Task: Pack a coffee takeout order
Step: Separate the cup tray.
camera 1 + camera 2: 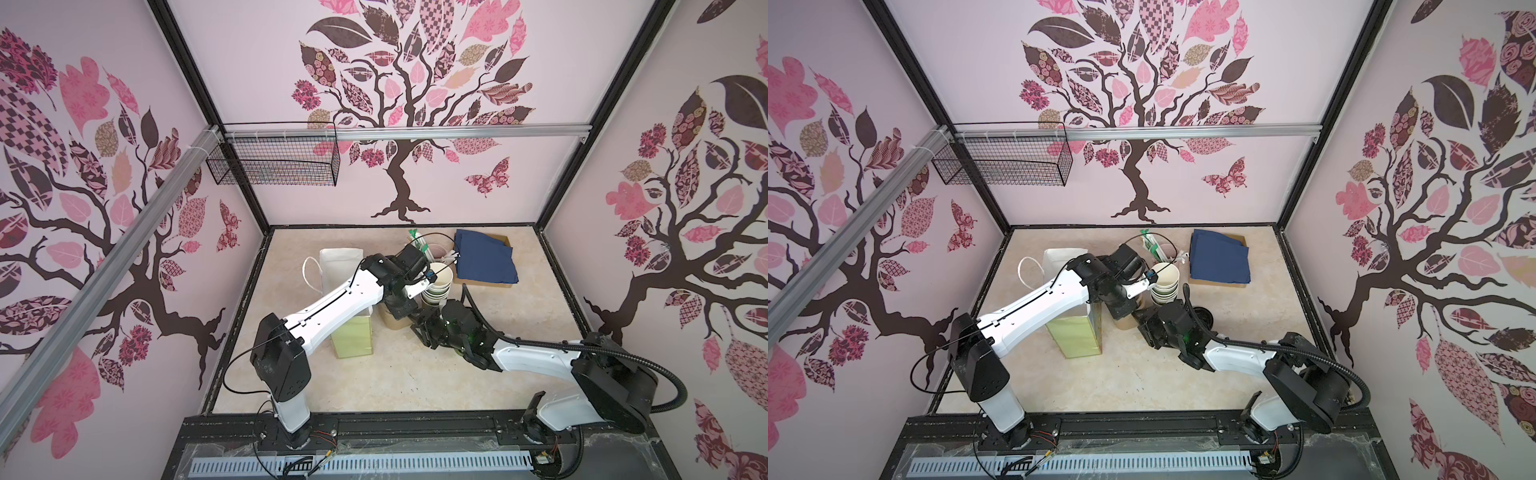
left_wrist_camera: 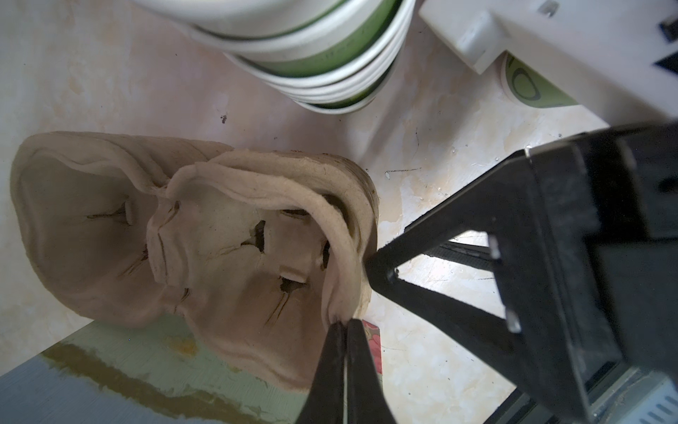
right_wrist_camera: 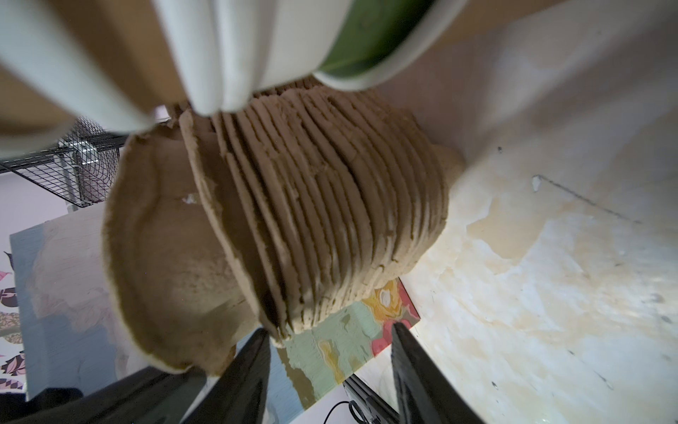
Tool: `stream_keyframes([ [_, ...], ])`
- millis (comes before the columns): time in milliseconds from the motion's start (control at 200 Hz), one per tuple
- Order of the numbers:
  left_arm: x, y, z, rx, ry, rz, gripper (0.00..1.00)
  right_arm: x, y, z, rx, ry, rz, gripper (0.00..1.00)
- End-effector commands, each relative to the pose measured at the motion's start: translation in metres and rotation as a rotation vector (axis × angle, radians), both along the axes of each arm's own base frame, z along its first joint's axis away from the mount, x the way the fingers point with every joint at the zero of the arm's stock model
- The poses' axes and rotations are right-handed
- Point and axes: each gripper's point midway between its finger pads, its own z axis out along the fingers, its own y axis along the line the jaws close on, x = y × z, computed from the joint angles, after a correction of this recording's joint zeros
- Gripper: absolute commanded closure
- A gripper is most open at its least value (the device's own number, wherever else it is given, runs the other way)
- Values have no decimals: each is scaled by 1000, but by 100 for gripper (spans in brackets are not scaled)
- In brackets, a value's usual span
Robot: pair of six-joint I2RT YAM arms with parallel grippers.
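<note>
Tan moulded-pulp 2-cup carrier (image 2: pixel 227 235), top unit of a nested stack (image 3: pixel 348 205), sits tilted at table centre, just on the near side of the cup stack (image 1: pixel 437 286). Left gripper (image 2: pixel 346 323) jaws are pinched closed on its rim. Right gripper (image 3: pixel 330 328) jaws stand half apart at the stack's edge, gripping nothing.

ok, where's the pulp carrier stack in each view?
Top view: carrier stack, tan sliver under left arm.
Top view: carrier stack, same spot.
Left wrist: centre-left; left end effector pinches top carrier.
Right wrist: centre, layered edges.
Shared landmark: cup stack beside it.
</note>
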Motion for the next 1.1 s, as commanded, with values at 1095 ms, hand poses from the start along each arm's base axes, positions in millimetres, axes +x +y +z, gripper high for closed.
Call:
stream_keyframes([
  [1095, -2, 0, 54, -46, -130, -9, 100, 6, 0, 1, -30, -23, -15, 41],
])
